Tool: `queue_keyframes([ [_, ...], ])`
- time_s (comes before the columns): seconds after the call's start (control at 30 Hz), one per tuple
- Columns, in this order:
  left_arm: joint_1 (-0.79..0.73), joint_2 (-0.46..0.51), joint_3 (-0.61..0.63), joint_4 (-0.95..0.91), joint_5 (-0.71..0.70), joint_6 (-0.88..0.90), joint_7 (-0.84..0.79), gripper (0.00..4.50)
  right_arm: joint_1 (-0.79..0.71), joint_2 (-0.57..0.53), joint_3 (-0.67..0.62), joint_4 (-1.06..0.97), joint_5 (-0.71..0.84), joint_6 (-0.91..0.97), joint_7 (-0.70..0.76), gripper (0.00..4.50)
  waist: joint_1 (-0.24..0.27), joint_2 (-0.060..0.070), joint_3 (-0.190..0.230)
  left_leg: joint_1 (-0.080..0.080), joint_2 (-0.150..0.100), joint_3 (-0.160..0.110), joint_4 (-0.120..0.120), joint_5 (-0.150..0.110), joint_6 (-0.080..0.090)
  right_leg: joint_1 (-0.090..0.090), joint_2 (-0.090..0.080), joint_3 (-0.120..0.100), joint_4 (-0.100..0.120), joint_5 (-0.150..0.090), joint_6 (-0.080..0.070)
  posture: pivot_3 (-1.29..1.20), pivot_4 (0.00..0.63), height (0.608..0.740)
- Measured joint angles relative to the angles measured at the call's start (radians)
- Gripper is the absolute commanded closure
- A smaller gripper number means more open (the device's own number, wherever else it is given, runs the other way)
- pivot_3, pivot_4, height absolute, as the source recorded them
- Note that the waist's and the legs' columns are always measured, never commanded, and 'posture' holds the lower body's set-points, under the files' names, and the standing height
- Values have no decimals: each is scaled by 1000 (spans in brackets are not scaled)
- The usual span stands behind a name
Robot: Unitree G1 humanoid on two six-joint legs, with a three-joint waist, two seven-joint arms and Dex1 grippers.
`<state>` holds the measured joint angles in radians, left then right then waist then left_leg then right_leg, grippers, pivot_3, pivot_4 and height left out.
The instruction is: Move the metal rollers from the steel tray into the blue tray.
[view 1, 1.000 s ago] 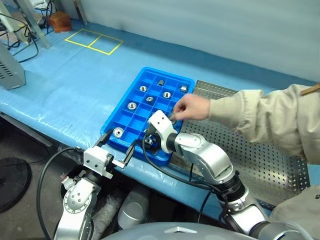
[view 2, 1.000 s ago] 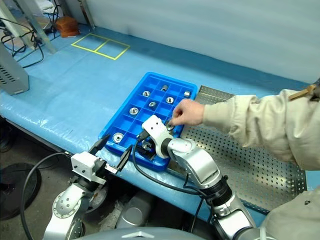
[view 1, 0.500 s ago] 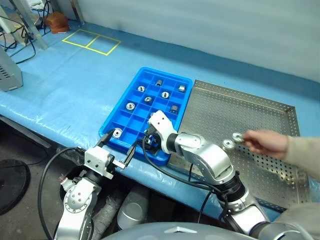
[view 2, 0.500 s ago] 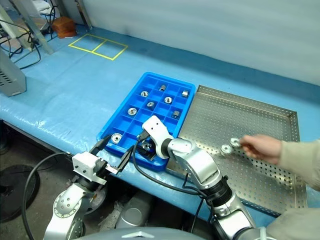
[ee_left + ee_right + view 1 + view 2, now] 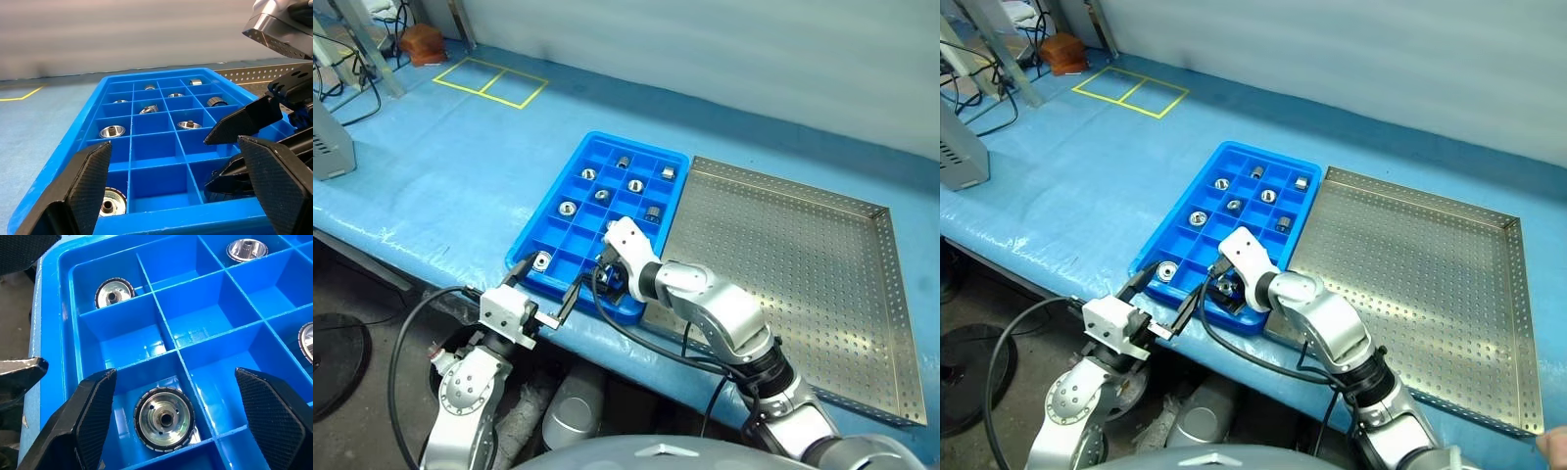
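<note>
The blue tray (image 5: 570, 238) lies on the blue-covered bench, with the steel tray (image 5: 793, 245) touching its right side. Several metal rollers sit singly in the blue tray's compartments, such as one roller (image 5: 566, 208) and another at the near left corner (image 5: 542, 259). My right gripper (image 5: 176, 374) hangs open over the near right compartment. A flanged roller (image 5: 164, 418) lies there between its fingers, untouched. My left gripper (image 5: 540, 284) stands open just before the tray's near edge, with nothing in it.
The bench's near edge runs just under both grippers. Yellow tape squares (image 5: 491, 80) mark the bench at the far left, and a grey box (image 5: 331, 147) stands at the left edge. A person's fingertip (image 5: 1552, 446) shows at the lower right corner.
The person's hand went from the blue tray to the steel tray, then right and almost out of view. Two rollers beside it on the steel tray are gone. Both grippers stayed put.
</note>
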<state>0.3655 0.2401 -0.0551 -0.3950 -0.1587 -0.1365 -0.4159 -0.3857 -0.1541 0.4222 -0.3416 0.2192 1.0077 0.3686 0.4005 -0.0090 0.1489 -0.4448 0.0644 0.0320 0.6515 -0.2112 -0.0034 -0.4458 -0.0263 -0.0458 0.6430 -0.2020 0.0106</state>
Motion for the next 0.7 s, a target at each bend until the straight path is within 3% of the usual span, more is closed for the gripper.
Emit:
queue_keyframes([
  [0.7,4,20,-4,20,0,-5,-21,0,15,10,0,-12,2,0,-6,414,-7,0,0,0,0,0,0,0,0,0,0,0,0,0,0,436,150,740],
])
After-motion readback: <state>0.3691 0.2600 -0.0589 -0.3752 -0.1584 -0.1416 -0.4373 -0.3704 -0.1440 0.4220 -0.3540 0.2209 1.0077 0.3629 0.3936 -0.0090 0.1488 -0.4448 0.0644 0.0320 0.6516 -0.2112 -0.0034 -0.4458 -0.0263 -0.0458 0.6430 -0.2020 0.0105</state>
